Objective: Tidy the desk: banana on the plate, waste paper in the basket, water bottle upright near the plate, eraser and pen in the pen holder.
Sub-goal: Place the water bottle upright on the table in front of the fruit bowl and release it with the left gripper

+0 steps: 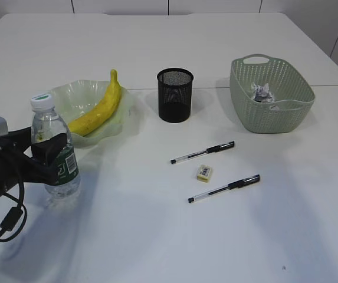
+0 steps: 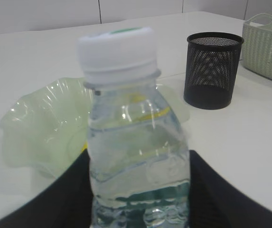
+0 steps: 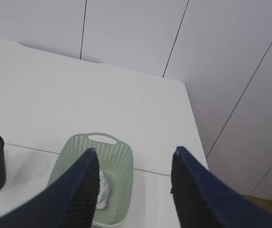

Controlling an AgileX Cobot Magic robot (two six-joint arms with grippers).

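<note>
My left gripper is shut on the clear water bottle, which stands upright on the table just left of the pale green plate. The bottle fills the left wrist view between the jaws. The banana lies on the plate. Crumpled waste paper lies inside the green basket. Two pens and a yellow eraser lie on the table in front of the black mesh pen holder. My right gripper is open and empty, held high, well short of the basket.
The plate, the pen holder and the basket's corner show behind the bottle in the left wrist view. The paper shows in the right wrist view. The right arm is outside the exterior view.
</note>
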